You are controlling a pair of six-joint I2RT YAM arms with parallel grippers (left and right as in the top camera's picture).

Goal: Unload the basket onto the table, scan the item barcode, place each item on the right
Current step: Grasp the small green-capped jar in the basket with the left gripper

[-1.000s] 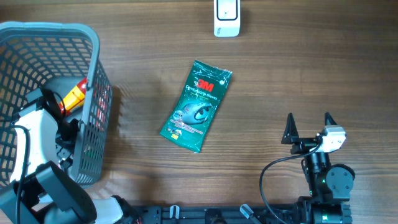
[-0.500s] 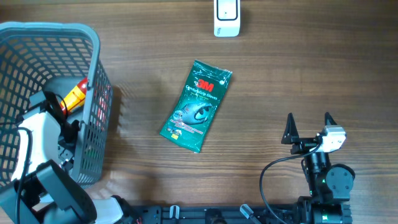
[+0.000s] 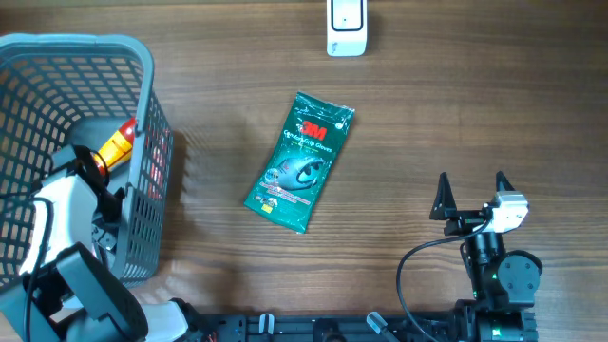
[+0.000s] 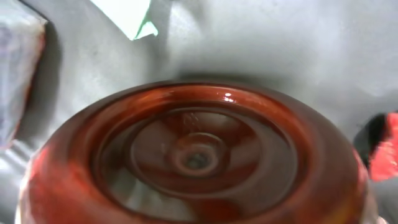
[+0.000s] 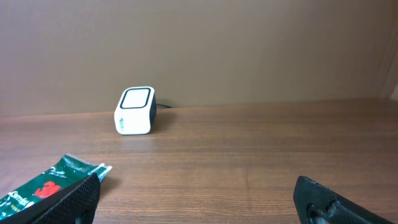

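My left arm (image 3: 57, 214) reaches down into the grey basket (image 3: 142, 85), next to a red and yellow item (image 3: 114, 142). The round red bottom of a bottle (image 4: 199, 155) fills the left wrist view, very close and blurred; none of my left fingers show there, so I cannot tell how its jaws stand. The white scanner (image 3: 346, 27) stands at the far edge and shows again as the scanner (image 5: 135, 111). A green 3M packet (image 3: 299, 161) lies flat mid-table. My right gripper (image 3: 472, 195) rests open near the front edge with nothing in it.
The basket takes up the table's left side and holds other packets, one with a grey wrapper (image 4: 18, 74) and one with a red edge (image 4: 385, 149). A corner of the green packet (image 5: 50, 183) shows beside my right gripper's left finger (image 5: 68, 199).
My left arm has shifted a little inside the basket, toward the red and yellow item. The right arm, the packet and the scanner have not moved.
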